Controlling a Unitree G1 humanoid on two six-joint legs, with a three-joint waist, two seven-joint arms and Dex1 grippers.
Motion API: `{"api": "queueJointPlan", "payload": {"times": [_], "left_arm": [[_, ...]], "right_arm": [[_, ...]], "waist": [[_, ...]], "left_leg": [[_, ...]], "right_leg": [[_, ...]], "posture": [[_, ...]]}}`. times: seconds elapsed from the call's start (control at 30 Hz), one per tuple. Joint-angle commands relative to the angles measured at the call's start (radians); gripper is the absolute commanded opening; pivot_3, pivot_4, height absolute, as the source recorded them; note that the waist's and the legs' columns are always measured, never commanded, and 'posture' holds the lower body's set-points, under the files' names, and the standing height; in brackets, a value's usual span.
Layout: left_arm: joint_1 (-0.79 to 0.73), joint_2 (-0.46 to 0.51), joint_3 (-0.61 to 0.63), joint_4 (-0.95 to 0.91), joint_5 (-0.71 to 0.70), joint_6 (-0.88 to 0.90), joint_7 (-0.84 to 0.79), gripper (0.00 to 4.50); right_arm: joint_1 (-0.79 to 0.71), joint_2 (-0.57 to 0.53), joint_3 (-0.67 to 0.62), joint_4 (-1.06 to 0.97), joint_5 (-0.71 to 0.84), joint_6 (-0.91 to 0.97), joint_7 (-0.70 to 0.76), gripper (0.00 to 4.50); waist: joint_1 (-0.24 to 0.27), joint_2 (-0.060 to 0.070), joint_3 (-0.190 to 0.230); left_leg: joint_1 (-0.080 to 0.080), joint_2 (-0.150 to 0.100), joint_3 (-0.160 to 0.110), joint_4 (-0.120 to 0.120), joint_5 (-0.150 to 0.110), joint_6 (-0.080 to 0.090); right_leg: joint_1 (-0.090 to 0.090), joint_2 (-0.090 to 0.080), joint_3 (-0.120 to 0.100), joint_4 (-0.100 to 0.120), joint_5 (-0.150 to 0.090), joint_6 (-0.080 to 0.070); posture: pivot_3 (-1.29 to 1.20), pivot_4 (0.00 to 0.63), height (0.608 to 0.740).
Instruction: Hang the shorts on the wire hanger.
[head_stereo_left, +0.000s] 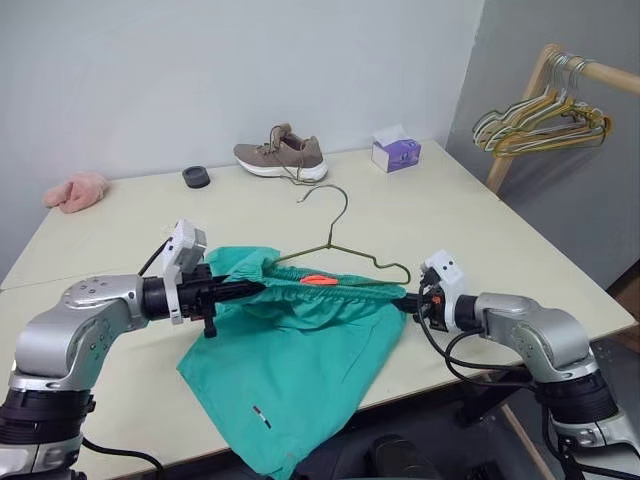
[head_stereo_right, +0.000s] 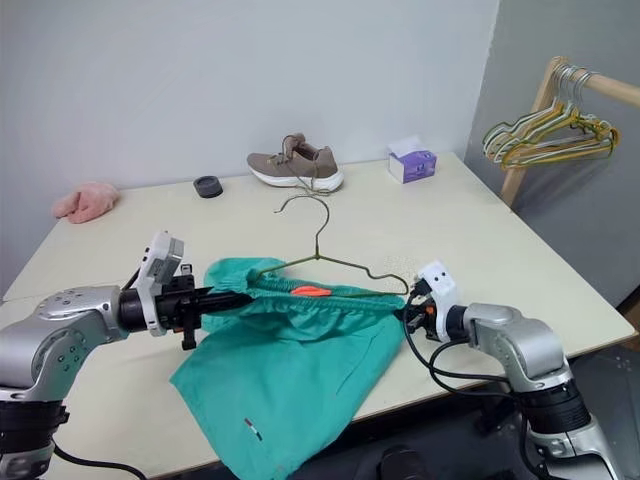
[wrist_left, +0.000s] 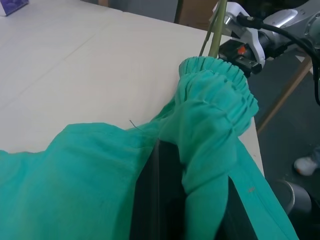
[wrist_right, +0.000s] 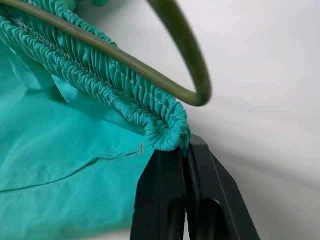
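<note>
The teal shorts (head_stereo_left: 290, 370) are stretched by their gathered waistband between my two grippers, and the legs trail over the table's front edge. An orange drawstring tip (head_stereo_left: 318, 280) shows at the waist. My left gripper (head_stereo_left: 252, 289) is shut on the waistband's left end, with fabric bunched between its fingers (wrist_left: 155, 200). My right gripper (wrist_right: 186, 150) is shut on the right end of the waistband. The wire hanger (head_stereo_left: 335, 215) has its lower part inside the open waistband. Its left end goes into the fabric. Its right corner (wrist_right: 197, 80) curves just beyond my right gripper.
At the back of the beige table (head_stereo_left: 480, 230) are a brown shoe (head_stereo_left: 282, 155), a purple tissue box (head_stereo_left: 396, 152), a small black round object (head_stereo_left: 197, 177) and a pink cloth (head_stereo_left: 76, 190). A wooden rack (head_stereo_left: 545, 70) with several hangers stands at the right.
</note>
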Motion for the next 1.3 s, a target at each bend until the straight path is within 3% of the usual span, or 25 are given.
{"api": "queueJointPlan", "payload": {"times": [0.03, 0.47, 0.87, 1.3], "left_arm": [[-0.005, 0.042, 0.092, -0.009, -0.011, -0.024, -0.005, 0.00], [-0.033, 0.051, 0.120, 0.050, -0.016, -0.038, 0.020, 0.00], [-0.048, 0.010, 0.142, 0.031, -0.119, 0.011, 0.069, 0.00], [0.019, 0.047, 0.154, -0.027, -0.182, 0.074, 0.010, 0.00]], "right_arm": [[-0.003, -0.043, -0.069, 0.021, -0.017, 0.010, -0.022, 0.03], [0.016, -0.064, -0.140, 0.029, 0.034, 0.075, -0.049, 0.03], [0.022, 0.076, -0.209, -0.013, 0.173, 0.256, -0.132, 0.03], [-0.007, 0.094, -0.254, 0.037, 0.186, 0.280, -0.175, 0.03]], "waist": [[0.000, 0.000, 0.000], [0.001, 0.001, 0.000], [0.001, 0.001, 0.001], [0.001, 0.002, 0.001]], "left_leg": [[0.000, 0.000, 0.000, 0.000, 0.000, 0.000], [0.000, 0.000, 0.000, 0.000, 0.000, 0.000], [-0.001, 0.000, 0.001, -0.001, 0.000, 0.000], [-0.001, 0.000, 0.001, -0.001, 0.000, 0.000]], "right_leg": [[0.000, 0.000, 0.000, 0.000, 0.000, 0.000], [0.000, 0.000, 0.000, 0.000, 0.000, 0.000], [0.000, 0.000, 0.001, 0.000, 0.000, 0.000], [0.000, 0.001, 0.002, 0.000, 0.000, 0.000]], "posture": [[-0.27, 0.000, 0.740], [-0.28, 0.000, 0.740], [-0.27, 0.000, 0.740], [-0.27, 0.000, 0.740]]}}
